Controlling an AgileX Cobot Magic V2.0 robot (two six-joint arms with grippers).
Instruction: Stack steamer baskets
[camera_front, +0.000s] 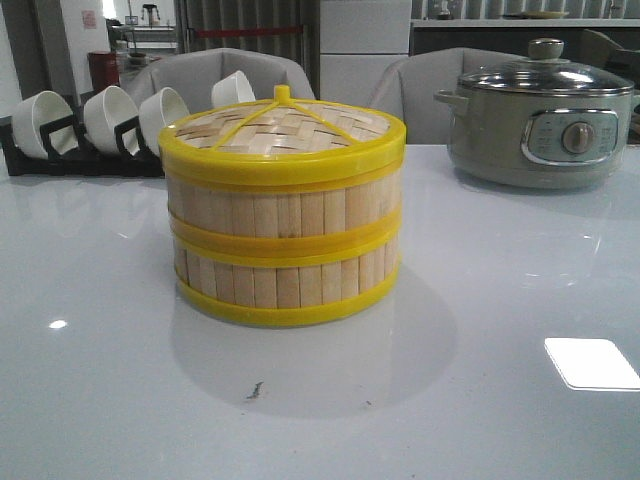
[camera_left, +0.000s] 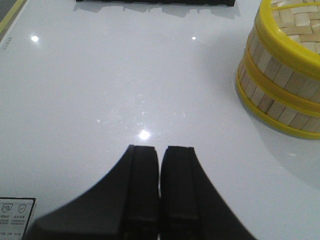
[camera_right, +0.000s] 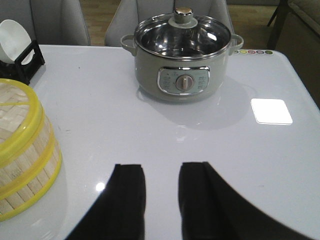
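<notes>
Over on the left the left gripper (camera_left: 159, 165) hangs low above the bare white worktop (camera_left: 125, 90), its fingers (camera_left: 142, 170) pressed together on nothing. In the middle the two steamer baskets (camera_front: 285, 255) stand stacked under a woven lid (camera_front: 285, 130). To the right the right gripper (camera_right: 162, 185) holds its fingers (camera_right: 130, 190) parted and empty, pointed toward the grey-green pot (camera_right: 182, 60).

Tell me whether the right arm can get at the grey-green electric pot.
Probably yes: the right gripper, open and empty, faces the grey-green electric pot across bare white table, nothing between.
</notes>
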